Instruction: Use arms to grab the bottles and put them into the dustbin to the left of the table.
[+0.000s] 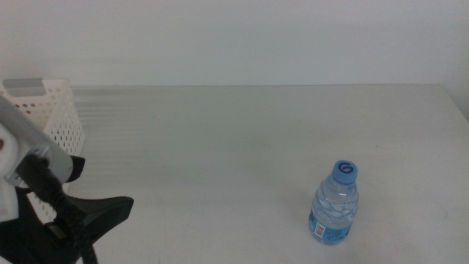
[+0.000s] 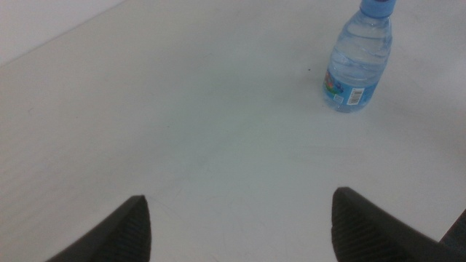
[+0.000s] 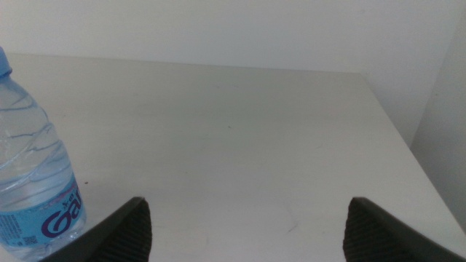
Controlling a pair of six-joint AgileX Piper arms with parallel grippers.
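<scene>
Off-white table (image 1: 242, 139), left pincer (image 2: 240, 222) wide, empty

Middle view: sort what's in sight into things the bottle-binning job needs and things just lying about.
Belongs to the job:
- water bottle, blue cap, upright on the table
- dustbin, white perforated basket at the table's left
- left gripper, open, empty, low at the left

Just lying about:
- nothing visible

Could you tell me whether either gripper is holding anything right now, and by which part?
Nothing is held. The left gripper and right gripper are both open and empty; the water bottle stands alone on the table.
</scene>
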